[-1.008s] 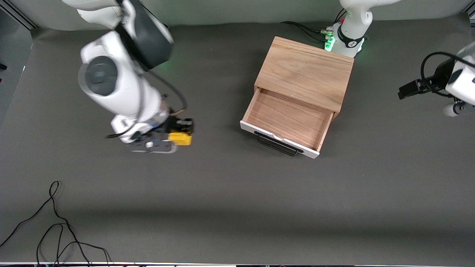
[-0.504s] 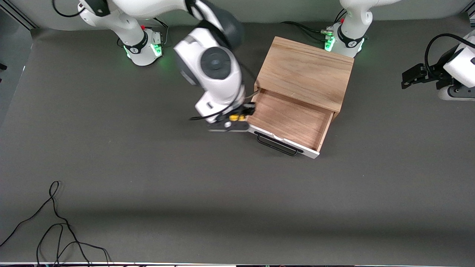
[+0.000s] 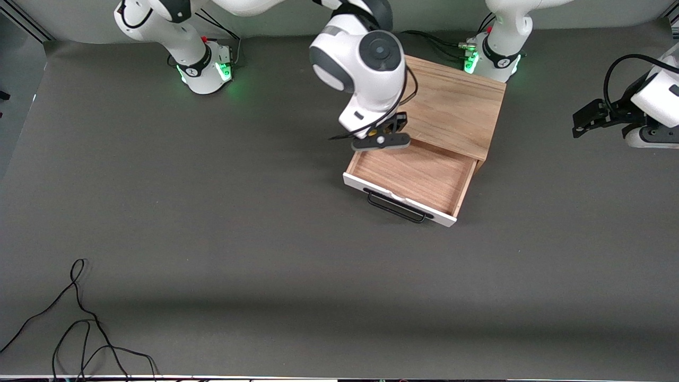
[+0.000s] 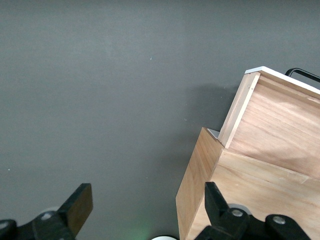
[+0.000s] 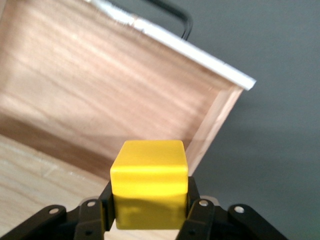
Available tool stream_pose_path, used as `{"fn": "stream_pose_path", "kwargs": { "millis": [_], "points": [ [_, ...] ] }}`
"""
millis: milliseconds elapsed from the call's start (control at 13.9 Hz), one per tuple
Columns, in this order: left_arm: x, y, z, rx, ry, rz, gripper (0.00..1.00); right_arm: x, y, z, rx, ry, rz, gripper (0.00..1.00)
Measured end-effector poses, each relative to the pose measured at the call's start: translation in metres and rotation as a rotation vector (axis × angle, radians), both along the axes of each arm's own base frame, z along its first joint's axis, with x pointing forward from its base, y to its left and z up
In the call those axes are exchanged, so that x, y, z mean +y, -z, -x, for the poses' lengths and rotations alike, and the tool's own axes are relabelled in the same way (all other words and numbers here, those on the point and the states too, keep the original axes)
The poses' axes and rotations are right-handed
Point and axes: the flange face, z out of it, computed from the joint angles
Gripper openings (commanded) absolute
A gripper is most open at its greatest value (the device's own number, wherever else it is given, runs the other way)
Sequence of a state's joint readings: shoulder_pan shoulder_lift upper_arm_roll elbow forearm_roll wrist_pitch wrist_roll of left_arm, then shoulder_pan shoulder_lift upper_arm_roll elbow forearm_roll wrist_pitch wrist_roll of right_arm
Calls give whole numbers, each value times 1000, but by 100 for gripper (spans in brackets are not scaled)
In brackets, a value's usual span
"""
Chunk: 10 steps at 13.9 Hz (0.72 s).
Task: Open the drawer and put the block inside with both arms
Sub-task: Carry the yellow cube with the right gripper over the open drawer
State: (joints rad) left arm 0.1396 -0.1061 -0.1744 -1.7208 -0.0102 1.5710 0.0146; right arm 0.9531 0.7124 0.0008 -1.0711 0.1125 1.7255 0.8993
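The right gripper (image 5: 150, 212) pinches the yellow block (image 5: 149, 189) above the pulled-out drawer (image 3: 408, 178) (near the wooden box's (image 3: 456, 106) edge). The left gripper (image 4: 145, 210) waits, fingers spread, over the table's (image 3: 212, 239) left-arm end.

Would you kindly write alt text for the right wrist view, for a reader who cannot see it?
The right gripper holds the yellow block between its black fingers, above the open drawer. The drawer's wooden floor is bare, and its white front panel and black wire handle show against the grey table.
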Motion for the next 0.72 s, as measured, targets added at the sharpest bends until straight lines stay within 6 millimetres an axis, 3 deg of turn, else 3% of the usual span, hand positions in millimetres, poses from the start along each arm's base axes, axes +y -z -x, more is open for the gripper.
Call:
{"fn": "stream_pose_path", "kwargs": {
  "millis": [144,360,432,648,720],
  "points": [
    [-3,1,-4,-7,5,3,100,13,34,7,-16,0,26,0],
    [-1,-2,-15,-17,4,9,100,19,90,-6,-41,14,27,0],
    [0,-2,-18,-19,3,11,100,19,98,-10,-49,20,22,0],
    [-2,3,-24,-10,8,16,100,18,100,-17,-63,30,7,0],
    [-3,4,-25,-8,8,18,100,18,100,-18,-64,30,6,32]
  ]
}}
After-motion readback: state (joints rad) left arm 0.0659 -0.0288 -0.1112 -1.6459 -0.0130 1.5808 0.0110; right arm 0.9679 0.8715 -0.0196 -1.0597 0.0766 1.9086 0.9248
